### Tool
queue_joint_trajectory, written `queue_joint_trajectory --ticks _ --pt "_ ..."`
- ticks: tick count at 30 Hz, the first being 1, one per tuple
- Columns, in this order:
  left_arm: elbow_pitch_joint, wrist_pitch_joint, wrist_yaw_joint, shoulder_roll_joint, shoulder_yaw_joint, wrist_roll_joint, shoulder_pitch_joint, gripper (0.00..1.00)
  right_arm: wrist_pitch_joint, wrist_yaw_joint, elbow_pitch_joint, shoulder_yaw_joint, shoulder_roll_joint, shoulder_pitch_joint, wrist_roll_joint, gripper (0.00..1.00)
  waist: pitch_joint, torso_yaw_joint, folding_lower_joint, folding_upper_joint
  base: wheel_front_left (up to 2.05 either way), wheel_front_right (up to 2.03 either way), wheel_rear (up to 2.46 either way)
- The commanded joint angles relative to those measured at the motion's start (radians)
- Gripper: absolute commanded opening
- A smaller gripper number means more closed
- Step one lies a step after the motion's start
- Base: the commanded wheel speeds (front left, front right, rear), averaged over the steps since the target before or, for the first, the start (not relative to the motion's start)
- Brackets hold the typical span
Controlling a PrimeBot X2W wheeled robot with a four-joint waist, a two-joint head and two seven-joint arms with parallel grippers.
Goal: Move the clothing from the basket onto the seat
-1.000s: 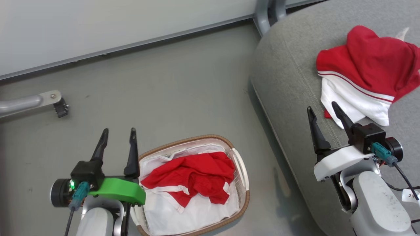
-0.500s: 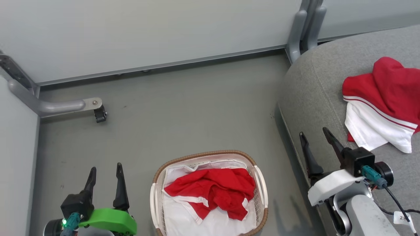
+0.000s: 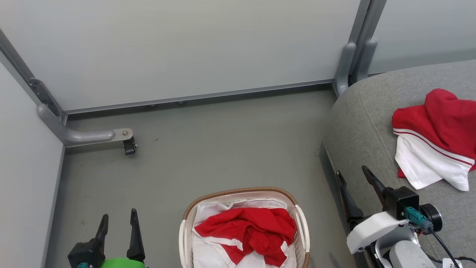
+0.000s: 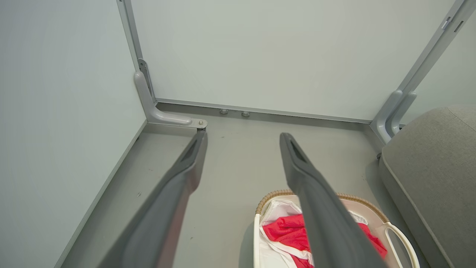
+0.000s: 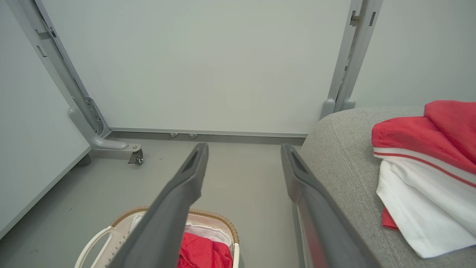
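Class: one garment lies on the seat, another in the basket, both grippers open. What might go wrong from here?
1. The red garment lies crumpled on the white liner; a deep pinch may catch the liner too and drag the basket.
2. The right gripper hangs close beside the seat; swinging toward the basket, it might scrape its fabric.
3. The basket is cut off by the head view's bottom edge, so aiming the left gripper may be harder.

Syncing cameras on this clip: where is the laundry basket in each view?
Head view: basket at bottom centre.
Left wrist view: basket at bottom edge, right of centre.
Right wrist view: basket at bottom edge, left of centre.
Shared landmark: the partition's caster foot, beyond it, to the left.
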Motion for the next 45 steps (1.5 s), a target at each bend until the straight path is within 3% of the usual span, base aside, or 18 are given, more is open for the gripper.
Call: queue_joint_trajectory --ticks 1,10,26,45 --pt "0.001 -0.001 -0.008 0.002 0.001 -0.005 0.011 1.00 -0.002 -0.001 0.002 0.001 -0.003 0.008 0.001 1.00 0.005 -0.002 0.0001 0.0000 0.00 0.00 0.00" --pt "0.035 -0.001 -0.030 0.002 -0.068 -0.005 -0.079 1.00 -0.002 -0.001 -0.029 0.012 -0.019 -0.060 0.019 1.00 0.106 -0.036 0.0001 0.0000 0.00 0.00 0.00" --pt "0.270 -0.001 -0.048 0.003 -0.266 0.007 -0.366 1.00 -0.002 -0.001 -0.143 0.040 -0.024 -0.244 0.049 1.00 0.419 -0.167 0.0001 0.0000 0.00 0.00 0.00" --pt "0.585 -0.001 -0.068 0.016 -0.336 0.122 -0.672 1.00 -0.002 -0.001 -0.328 0.075 0.022 -0.420 0.077 1.00 0.743 -0.289 0.0001 0.0000 0.00 0.00 0.00"
